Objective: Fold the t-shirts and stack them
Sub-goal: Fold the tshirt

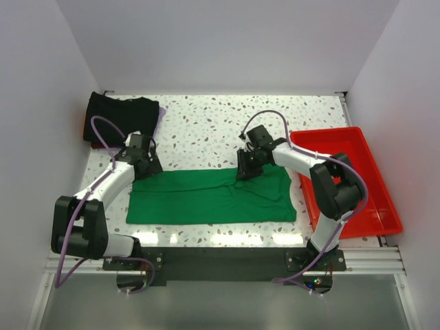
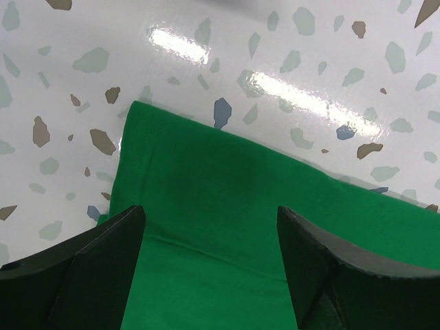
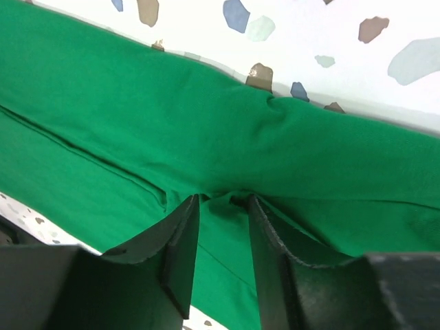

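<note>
A bright green t-shirt [image 1: 206, 196] lies folded into a long strip across the middle of the table. My left gripper [image 1: 146, 165] is open over its far left corner, jaws wide apart just above the cloth [image 2: 206, 165], holding nothing. My right gripper [image 1: 246, 172] is at the shirt's far edge, right of centre. In the right wrist view its jaws [image 3: 223, 199] stand close together with a bunched fold of green cloth [image 3: 172, 117] pinched between the tips. A stack of folded black t-shirts [image 1: 120, 117] sits at the far left, with a purple edge [image 1: 161, 113] showing.
A red plastic tray [image 1: 347, 175] stands at the right, close to the right arm's elbow. White walls close in the table at the left, back and right. The speckled tabletop [image 1: 206, 127] shows between the black stack and the green shirt.
</note>
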### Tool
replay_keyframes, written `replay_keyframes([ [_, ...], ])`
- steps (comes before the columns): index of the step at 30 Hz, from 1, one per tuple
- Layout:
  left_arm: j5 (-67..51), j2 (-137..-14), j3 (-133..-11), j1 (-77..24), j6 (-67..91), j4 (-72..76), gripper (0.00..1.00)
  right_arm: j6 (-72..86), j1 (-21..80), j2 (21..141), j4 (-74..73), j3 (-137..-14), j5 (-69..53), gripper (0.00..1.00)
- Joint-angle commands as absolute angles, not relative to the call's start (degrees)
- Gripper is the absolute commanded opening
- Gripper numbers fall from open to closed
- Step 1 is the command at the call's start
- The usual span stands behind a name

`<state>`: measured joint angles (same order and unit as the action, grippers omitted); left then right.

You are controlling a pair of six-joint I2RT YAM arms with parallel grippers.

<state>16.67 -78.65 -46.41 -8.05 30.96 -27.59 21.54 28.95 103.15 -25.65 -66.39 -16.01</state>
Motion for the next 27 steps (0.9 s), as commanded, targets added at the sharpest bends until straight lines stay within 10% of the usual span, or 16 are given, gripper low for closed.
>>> replay_keyframes([
  [1, 16.87, -78.75, -47.11, -8.26, 31.2, -25.31, 0.82, 19.78, 29.53, 103.45, -24.26, -66.45, -15.12, 0.3],
  [9, 17.23, -78.57, -46.41, -8.26, 31.29, -25.31, 0.82, 19.77, 30.76, 100.64, -25.49, -64.78, -13.98, 0.0],
  [27, 17.05, -77.96, -45.0, -8.26, 29.36, -25.93, 0.83, 28.56, 39.99, 91.76, -27.86, -57.48, -6.77, 0.06],
])
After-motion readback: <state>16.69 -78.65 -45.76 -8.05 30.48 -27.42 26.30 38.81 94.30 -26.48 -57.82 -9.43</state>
